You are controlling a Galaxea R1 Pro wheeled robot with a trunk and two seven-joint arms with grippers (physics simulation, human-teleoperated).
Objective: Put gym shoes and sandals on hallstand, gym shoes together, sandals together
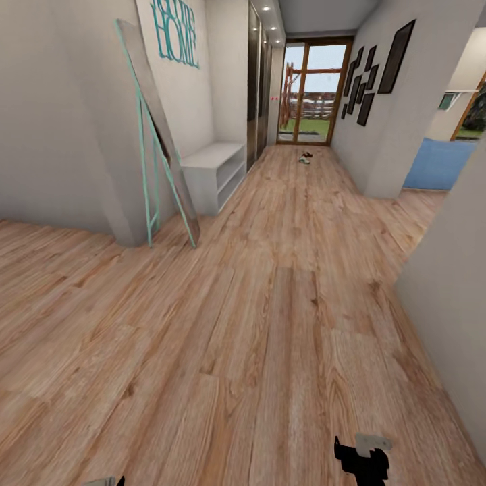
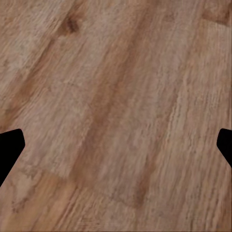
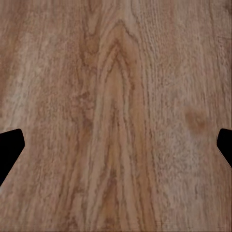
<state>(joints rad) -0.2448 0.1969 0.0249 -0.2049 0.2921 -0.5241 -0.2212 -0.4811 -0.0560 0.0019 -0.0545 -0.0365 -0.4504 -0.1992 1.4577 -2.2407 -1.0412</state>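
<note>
Far down the corridor floor [image 1: 283,283], my head view shows a small heap of shoes [image 1: 306,158], too tiny to count. One white hallstand [image 1: 214,172] stands left. My two wrist views show bare planks between each end effector's [image 2: 116,145] [image 3: 116,145] wide-apart, empty fingers.

One hallstand [image 1: 213,175], one leaning mirror [image 1: 156,131], perhaps two distant shoes [image 1: 306,158].

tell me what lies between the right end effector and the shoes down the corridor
Only bare corridor floor in the head view between the right end effector and the shoes.
</note>
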